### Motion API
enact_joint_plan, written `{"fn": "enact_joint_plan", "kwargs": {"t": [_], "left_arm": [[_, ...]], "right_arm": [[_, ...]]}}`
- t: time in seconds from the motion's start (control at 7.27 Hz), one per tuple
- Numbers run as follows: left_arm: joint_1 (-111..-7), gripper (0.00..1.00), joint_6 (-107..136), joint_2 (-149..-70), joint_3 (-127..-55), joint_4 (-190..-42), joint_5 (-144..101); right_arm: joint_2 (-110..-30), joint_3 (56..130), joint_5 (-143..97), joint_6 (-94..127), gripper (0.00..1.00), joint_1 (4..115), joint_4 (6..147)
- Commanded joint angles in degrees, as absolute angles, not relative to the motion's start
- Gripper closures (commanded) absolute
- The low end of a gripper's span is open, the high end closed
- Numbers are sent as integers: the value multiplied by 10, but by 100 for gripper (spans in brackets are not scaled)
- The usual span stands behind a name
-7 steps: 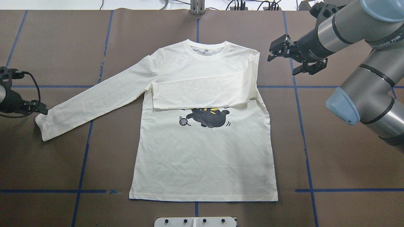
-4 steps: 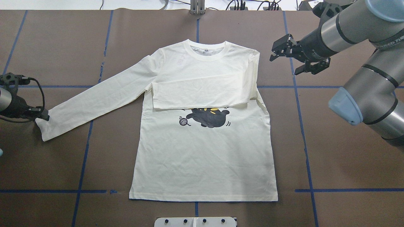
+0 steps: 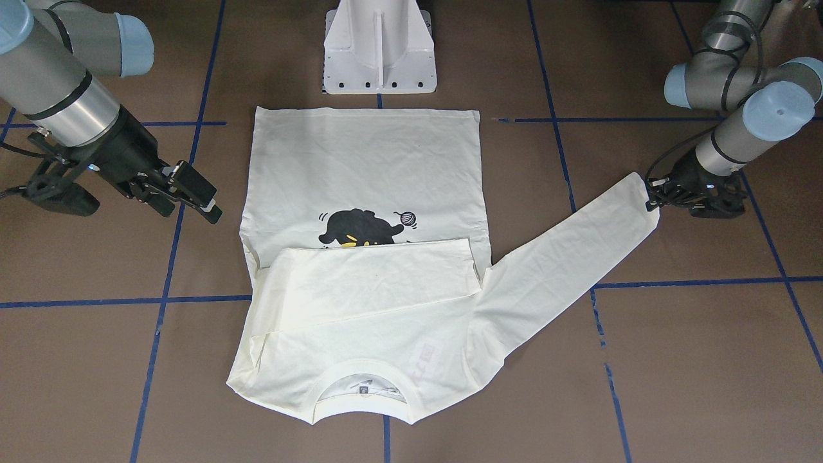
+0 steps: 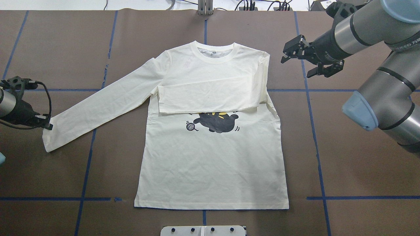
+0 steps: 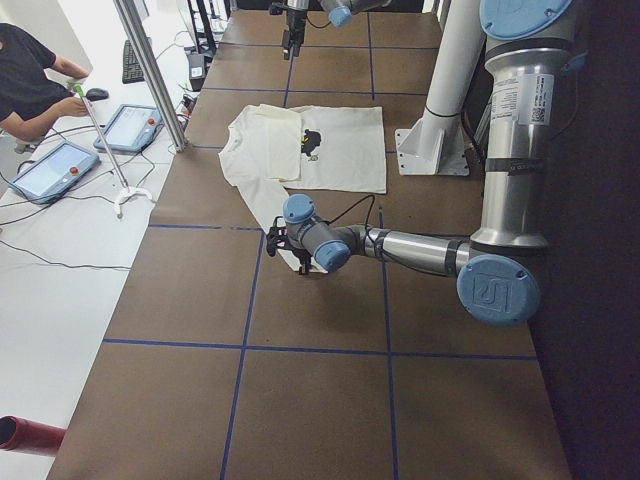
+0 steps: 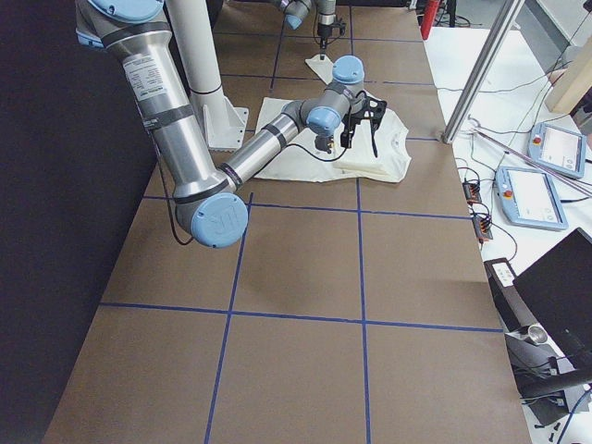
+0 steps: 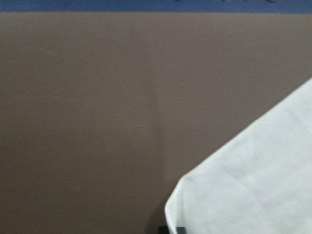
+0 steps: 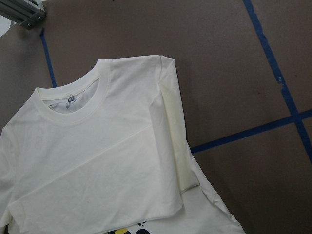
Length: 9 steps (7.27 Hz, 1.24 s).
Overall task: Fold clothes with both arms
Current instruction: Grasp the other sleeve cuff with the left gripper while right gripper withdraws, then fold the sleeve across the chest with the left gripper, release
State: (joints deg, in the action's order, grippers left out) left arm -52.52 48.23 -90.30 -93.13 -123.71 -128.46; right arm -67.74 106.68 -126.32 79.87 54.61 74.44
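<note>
The cream long-sleeved T-shirt [image 4: 210,164] lies flat, collar [image 4: 215,54] at the far side, cat print [image 4: 216,122] half covered by one sleeve folded across the chest. The other sleeve [image 4: 105,98] stretches out to the left. My left gripper [image 4: 46,126] sits low at that sleeve's cuff [image 4: 47,139] and looks shut on its corner; it also shows in the front-facing view [image 3: 652,196]. The left wrist view shows the cuff corner [image 7: 243,185]. My right gripper [image 4: 295,68] is open and empty, held above the table beside the shirt's shoulder; the right wrist view looks down on the collar [image 8: 68,105].
The white pedestal base [image 3: 378,48] stands at the near edge behind the hem. Blue tape lines [image 4: 316,147] cross the brown table. In the exterior left view an operator [image 5: 35,85], tablets [image 5: 50,170] and a metal post [image 5: 150,70] stand past the far edge.
My left gripper moved toward the robot's side, and the sleeve cuff shifted with it. My right gripper barely moved, still open.
</note>
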Motion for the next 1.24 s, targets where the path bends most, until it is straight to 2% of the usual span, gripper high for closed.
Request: {"fn": "enact_joint_plan", "kwargs": {"t": [0.0, 0.14, 0.41, 0.55, 0.69, 0.96, 1.1], "left_arm": [[-526, 100, 508, -912, -993, -1233, -1323], [-525, 100, 558, -960, -1023, -1215, -1326], [-511, 100, 677, -1177, -1008, -1085, -1318], [-484, 100, 753, -1243, -992, -1078, -1264], [-429, 100, 803, -1333, -925, -1074, -1183], [-356, 100, 856, -1527, -700, -1099, -1089], [-319, 100, 881, -1578, -595, -1192, -1045]], "right_arm": [[-691, 1071, -1263, 797, 0, 549, 744], [-708, 1078, -1273, 791, 0, 567, 743], [-766, 1097, -1283, 700, 0, 604, 742], [-788, 1096, -1307, 653, 0, 635, 743], [-804, 1096, -1319, 620, 0, 655, 743], [-823, 1099, -1321, 600, 0, 669, 739], [-826, 1100, -1325, 599, 0, 673, 739]]}}
